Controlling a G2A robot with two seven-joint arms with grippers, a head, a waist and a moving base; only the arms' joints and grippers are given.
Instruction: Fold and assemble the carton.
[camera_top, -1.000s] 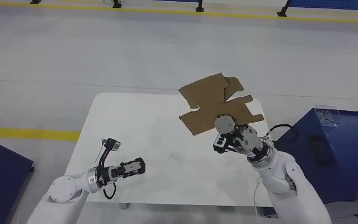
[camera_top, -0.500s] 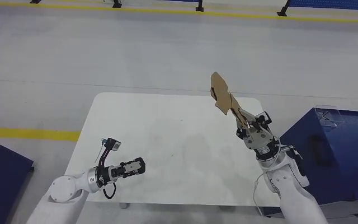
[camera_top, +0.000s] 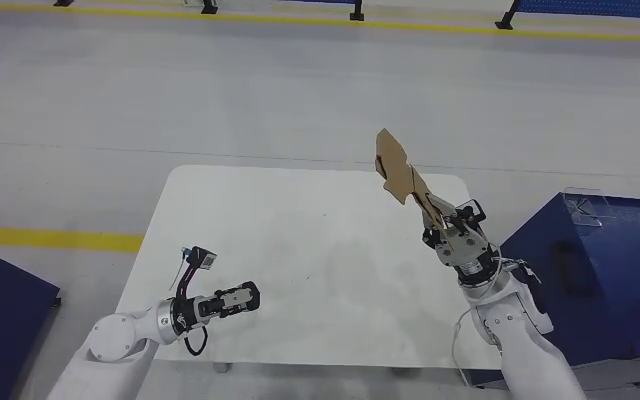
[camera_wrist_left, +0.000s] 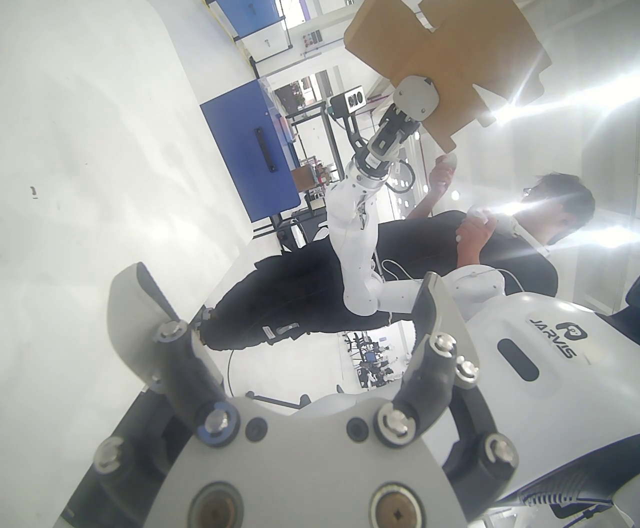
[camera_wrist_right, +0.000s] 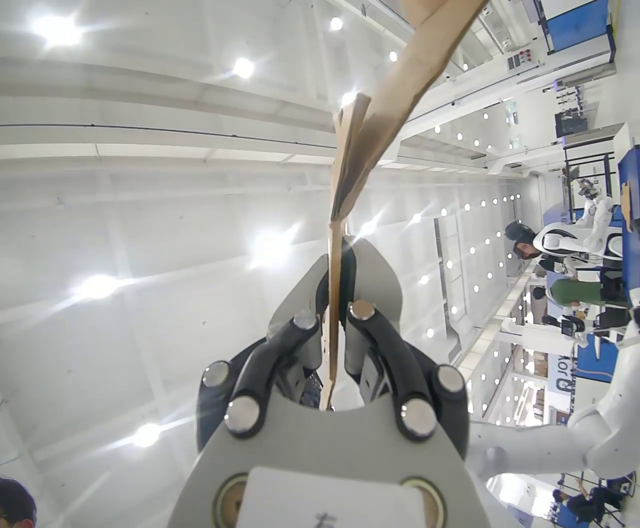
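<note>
At the near left of the bench, the left pincer is held well above the white top, spread wide and empty. Further along on the right, the right pincer is pressed together on the carton, with a thin edge of board pinched between its two fingers. The carton is carried well clear of the bench, above its far right corner.

It is a flat, unfolded blank, and it can be judged light and thin. It is likely stiff across each panel but ready to hinge at its scored lines, and easily creased or torn at the flap slots. Held by one edge only, it can be expected to sway and droop. A second hold would be better taken on a broad main panel close to a crease than on a loose flap.

As for direction, the blank is stood on edge, so a narrow brown sliver is presented to the top view. Its long axis is run from the right pincer upward and away toward the far edge of the bench, leaning a little, with the notched flaps at the free far end.
</note>
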